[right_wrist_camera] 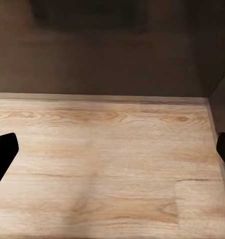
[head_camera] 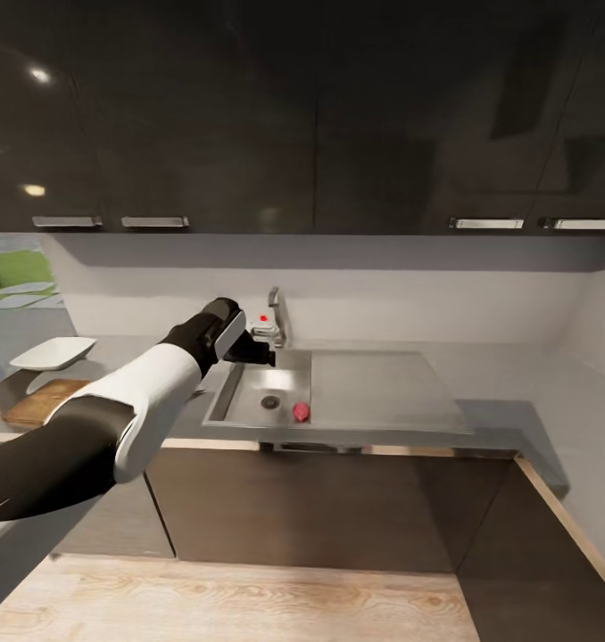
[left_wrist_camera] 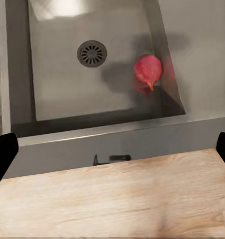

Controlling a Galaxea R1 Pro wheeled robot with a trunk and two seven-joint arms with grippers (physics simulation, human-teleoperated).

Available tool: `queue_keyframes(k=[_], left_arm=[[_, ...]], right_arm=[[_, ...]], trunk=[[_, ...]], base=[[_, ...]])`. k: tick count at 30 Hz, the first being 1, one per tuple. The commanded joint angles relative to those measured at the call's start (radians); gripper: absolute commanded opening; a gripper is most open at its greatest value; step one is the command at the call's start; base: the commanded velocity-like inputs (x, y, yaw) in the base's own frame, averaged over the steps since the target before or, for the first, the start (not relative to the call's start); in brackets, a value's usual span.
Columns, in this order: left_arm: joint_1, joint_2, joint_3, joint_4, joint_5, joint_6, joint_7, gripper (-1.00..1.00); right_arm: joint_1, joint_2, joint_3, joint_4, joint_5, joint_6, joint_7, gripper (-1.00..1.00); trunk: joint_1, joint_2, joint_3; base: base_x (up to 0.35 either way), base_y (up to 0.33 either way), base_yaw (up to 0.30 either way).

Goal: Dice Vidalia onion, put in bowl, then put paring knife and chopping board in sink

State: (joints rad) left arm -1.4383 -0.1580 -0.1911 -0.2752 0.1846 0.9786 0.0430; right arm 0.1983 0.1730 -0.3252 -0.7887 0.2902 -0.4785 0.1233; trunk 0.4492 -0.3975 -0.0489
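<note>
Head view: the left arm reaches out over the sink [head_camera: 249, 397], its left tool [head_camera: 249, 350] hanging above the basin's back edge, just beside the tap [head_camera: 274, 319]; the spread of the fingers cannot be told here. The onion [head_camera: 301, 411] lies on the basin floor near the front wall, beside the drain [head_camera: 269, 402]. On the desk [head_camera: 517, 392] to the left sit the board [head_camera: 44, 399] and, behind it, the white bowl [head_camera: 53, 353], likely staged for the dicing.

Left wrist view: onion [left_wrist_camera: 148, 70] rests against the basin's side wall, apart from the drain [left_wrist_camera: 92, 53]. Two dark fingertips [left_wrist_camera: 3, 154] stand far apart at the frame edges, nothing between them: wide, apparently ready for the pick.

Right wrist view: wooden floor [right_wrist_camera: 107, 164] and dark cabinet fronts; fingertips [right_wrist_camera: 4, 149] spread wide, empty, the arm seemingly parked.
</note>
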Motion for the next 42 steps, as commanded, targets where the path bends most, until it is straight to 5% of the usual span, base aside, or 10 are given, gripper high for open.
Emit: queue_keyframes(k=[1,27,42], left_arm=[[0.001,0.001,-0.008,0.008,0.010,0.002,0.005,1.00],[0.041,0.014,-0.010,0.022,0.003,-0.006,0.009,1.00],[0.042,0.015,-0.010,0.022,0.002,-0.008,0.009,1.00]], right_arm=[[0.000,0.002,-0.006,-0.001,0.003,-0.002,0.010,1.00],[0.000,0.002,-0.006,0.001,0.003,-0.002,0.010,1.00],[0.000,0.002,-0.006,0.006,0.003,-0.002,0.010,1.00]], trunk=[[0.001,-0.002,-0.002],[0.001,-0.002,-0.032],[0.001,-0.002,-0.056]], base=[[0.002,-0.296,0.000],[0.000,-0.112,0.000],[0.273,0.000,0.000]])
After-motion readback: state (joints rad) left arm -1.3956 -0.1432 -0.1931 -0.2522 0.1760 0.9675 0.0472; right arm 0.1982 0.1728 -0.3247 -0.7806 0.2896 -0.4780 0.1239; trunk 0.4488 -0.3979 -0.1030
